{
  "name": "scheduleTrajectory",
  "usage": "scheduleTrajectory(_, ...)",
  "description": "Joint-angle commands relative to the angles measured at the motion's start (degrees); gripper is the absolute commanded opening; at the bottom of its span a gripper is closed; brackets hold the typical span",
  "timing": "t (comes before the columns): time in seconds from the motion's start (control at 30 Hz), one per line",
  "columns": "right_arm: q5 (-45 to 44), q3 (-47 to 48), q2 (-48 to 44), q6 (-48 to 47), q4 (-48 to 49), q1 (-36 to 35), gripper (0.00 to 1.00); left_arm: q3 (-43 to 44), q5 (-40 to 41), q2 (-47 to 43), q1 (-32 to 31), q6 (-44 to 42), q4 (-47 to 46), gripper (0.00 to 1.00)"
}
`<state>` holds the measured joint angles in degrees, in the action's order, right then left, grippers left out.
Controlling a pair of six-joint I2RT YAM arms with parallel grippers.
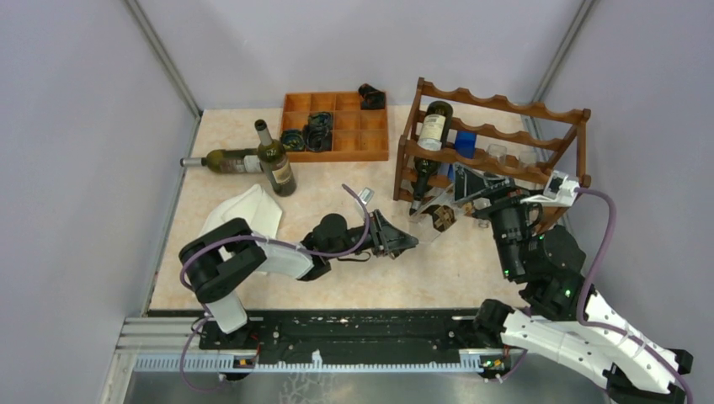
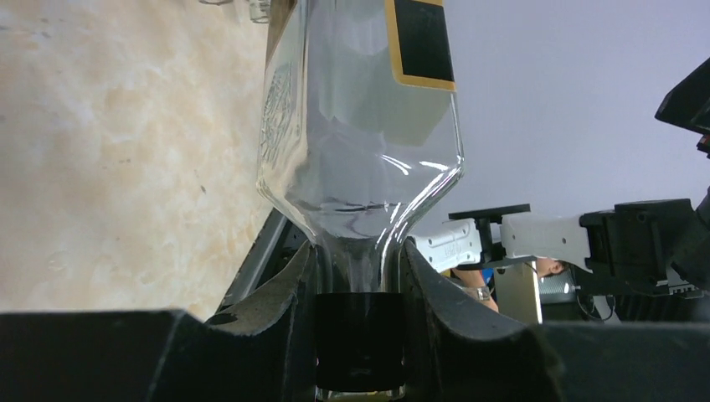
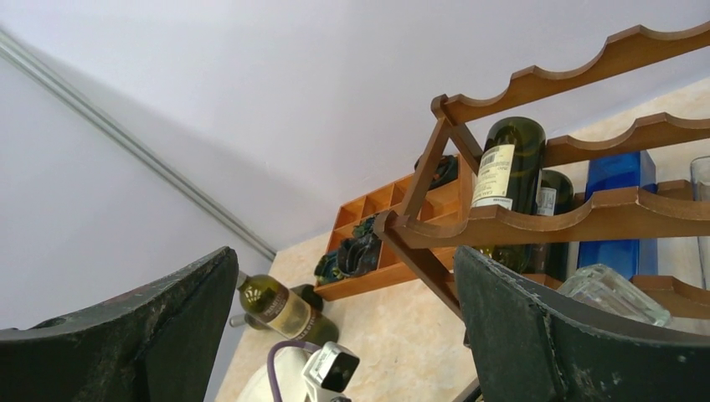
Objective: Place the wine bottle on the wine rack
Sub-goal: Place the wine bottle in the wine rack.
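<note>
1. The clear wine bottle (image 2: 360, 126) is tilted just off the rack's (image 1: 505, 103) lower left corner, base toward the rack. Its capped neck is pinched in the left gripper (image 2: 358, 260).
2. The right gripper (image 3: 343, 251) hovers close by the rack's front, jaws spread wide, holding nothing.
3. A green bottle (image 1: 435, 124) lies in the rack's upper left cradle, with a blue bottle (image 1: 476, 135) beside it.
4. At the table's back sits a tray (image 1: 337, 153). Left of it are a standing bottle (image 1: 274, 162), a lying bottle (image 1: 227, 160) and a white cloth (image 1: 248, 210).
</note>
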<state>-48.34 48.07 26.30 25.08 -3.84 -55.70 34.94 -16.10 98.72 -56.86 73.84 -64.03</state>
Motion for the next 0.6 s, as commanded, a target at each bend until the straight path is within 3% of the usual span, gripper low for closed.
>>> scheduleTrajectory(0.0,-0.1,2.6,-0.2,-2.6,2.9,0.2,0.97,6.1,4.0,-0.3,-1.1,-1.4,-11.3,0.0)
scheduleTrajectory(0.57,-0.4,1.6,-3.6,-3.1,2.4,0.2,0.96,8.0,12.2,-0.2,-1.8,-0.1,-7.6,0.0)
